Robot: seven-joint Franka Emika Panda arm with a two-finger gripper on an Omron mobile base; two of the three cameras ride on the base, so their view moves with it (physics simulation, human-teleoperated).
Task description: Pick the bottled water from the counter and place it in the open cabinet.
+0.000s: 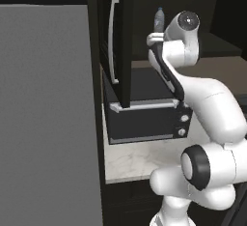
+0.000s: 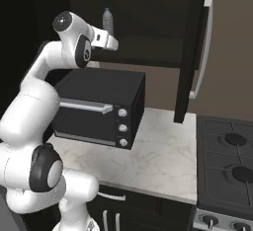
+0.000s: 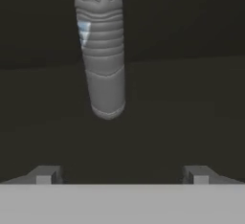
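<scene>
On the open cabinet shelf, bottled water stands beyond spread, empty fingers, microwave below.

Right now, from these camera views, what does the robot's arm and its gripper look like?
The arm is glossy white, built of rounded, bulbous segments with dark, near-black rings and discs at the joints, and a dark strip along one upper link. No cables or markings show. The gripper ends in two small grey, blocky fingertips set wide apart.

no readable text anywhere; bottled water has a blue-and-white patch, microwave knobs unmarked
</scene>
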